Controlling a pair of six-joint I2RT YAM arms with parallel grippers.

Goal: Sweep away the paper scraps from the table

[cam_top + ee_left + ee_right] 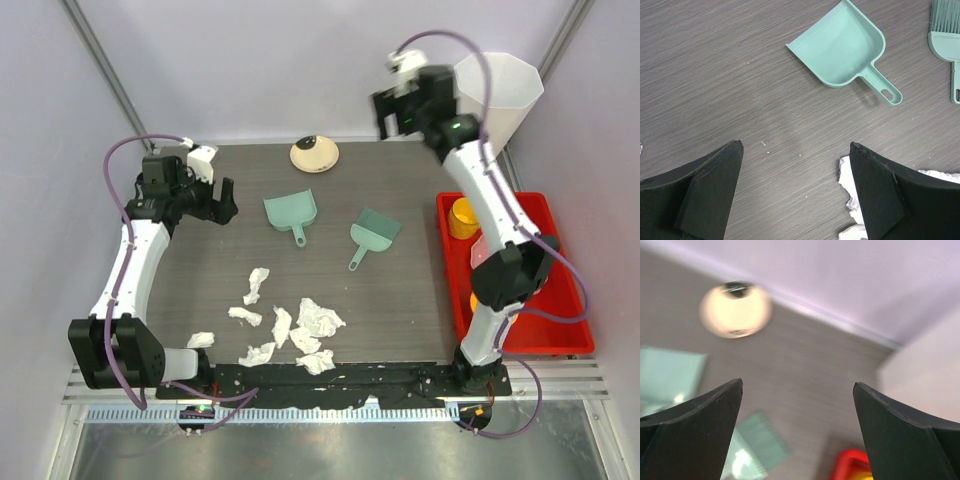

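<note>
Both the left arm (130, 268) and the right arm (492, 200) are built of white tubular links joined by black joint housings. The left one rises from a blocky black base (108, 350). A purple cable (128, 150) loops along each arm, and a small white camera (203, 157) sits on each wrist. The left gripper (228, 203) and right gripper (381, 118) are black, with matte, wedge-shaped fingers (700, 195). A green light (457, 125) glows on a black joint of the right arm.
</note>
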